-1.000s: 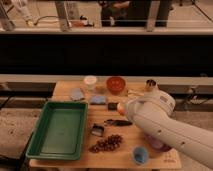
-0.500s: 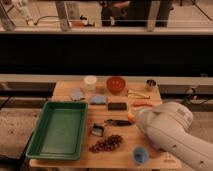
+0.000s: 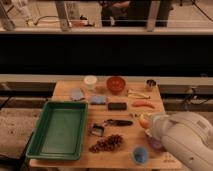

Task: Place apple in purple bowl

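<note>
The apple, small and orange-yellow, shows at the left tip of my white arm, at the table's right side. My gripper is at that tip, mostly hidden by the arm, right by the apple. A sliver of the purple bowl shows just below, under the arm's edge; the rest of the bowl is hidden. I cannot tell whether the apple is held or rests on something.
A wooden table holds a green tray at left, a red-orange bowl, white cup, metal cup, long orange carrot-like piece, black block, grapes and small blue cup.
My arm has drawn back to the right and toward the front, uncovering the carrot-like piece and the middle of the table. The apple now shows at the arm's tip.
</note>
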You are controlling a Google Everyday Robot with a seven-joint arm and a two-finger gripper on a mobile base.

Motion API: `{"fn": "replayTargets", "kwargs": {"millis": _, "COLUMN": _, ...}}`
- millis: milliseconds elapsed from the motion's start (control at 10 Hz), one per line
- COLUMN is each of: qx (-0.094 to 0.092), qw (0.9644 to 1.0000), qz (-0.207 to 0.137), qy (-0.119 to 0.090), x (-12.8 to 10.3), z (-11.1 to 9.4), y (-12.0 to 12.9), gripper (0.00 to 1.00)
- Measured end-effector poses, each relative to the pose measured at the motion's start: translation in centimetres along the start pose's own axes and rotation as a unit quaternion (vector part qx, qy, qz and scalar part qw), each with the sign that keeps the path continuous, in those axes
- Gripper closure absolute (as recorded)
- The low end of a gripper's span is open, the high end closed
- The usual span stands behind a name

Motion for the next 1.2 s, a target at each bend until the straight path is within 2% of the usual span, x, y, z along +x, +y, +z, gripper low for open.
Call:
{"fn": "replayTargets", "kwargs": {"millis": 500, "qx": 0.001, "qw": 0.9989, "qz": 0.038, "qy": 0.028, "x": 2.6, "z": -1.5, "y": 3.0, "gripper": 1.0}}
{"fn": "replayTargets", "kwargs": {"millis": 1200, "qx": -0.036, "qw": 0.9962, "qz": 0.067, "qy": 0.042, "x": 6.0, "z": 0.5, "y": 5.8, "gripper": 1.0}}
